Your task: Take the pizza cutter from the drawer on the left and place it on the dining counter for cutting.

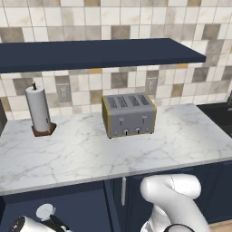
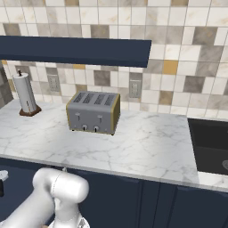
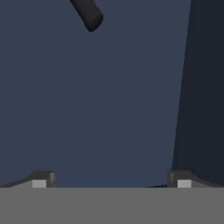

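Hand view: gripper (image 3: pixel 111 181) fingers spread wide and empty over the navy drawer floor (image 3: pixel 87 109), short black handle of the silver-wheeled pizza cutter (image 3: pixel 89 14) ahead, not yet lined up for grasping.

A toaster (image 1: pixel 129 114) is sitting near the middle of the worktop (image 1: pixel 90 154), against the far wall, with a paper towel holder (image 1: pixel 39 111) standing well apart to its left. A shelf (image 1: pixel 95 53) is hanging above both, and a sink (image 2: pixel 213 144) is lying at the right end.
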Available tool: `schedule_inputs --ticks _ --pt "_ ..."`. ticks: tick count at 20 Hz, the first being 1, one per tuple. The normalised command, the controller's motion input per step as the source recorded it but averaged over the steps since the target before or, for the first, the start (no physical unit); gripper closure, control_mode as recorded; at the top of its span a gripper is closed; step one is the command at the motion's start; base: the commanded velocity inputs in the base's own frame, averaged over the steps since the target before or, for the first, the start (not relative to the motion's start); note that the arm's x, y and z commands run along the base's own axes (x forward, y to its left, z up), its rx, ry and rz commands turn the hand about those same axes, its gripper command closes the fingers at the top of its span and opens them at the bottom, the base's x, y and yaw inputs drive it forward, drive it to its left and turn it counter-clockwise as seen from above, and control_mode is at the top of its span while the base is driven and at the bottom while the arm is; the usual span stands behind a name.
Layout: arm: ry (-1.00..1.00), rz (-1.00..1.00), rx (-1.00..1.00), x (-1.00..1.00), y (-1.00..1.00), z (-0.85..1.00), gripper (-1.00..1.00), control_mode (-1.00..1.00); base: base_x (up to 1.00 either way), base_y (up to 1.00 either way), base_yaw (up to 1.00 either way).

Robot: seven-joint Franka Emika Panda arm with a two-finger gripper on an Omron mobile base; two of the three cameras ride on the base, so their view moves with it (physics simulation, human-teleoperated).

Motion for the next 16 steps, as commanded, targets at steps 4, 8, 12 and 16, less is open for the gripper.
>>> schedule_inputs --ticks 4,8,12,16 --pt "-0.09 0.09 -0.02 0.14 -0.39 0.30 -1.00 -1.00 0.00 0.00 0.00" --pt "-0.03 0.15 0.00 0.10 -0.43 0.27 -1.00 -1.00 0.00 0.00 0.00" --pt "-0.01 0.25 0.03 0.16 -0.43 0.26 -1.00 -1.00 0.00 0.00 0.00" --pt "0.00 0.32 0.11 0.27 -0.40 0.19 -1.00 -1.00 0.00 0.00 0.00"
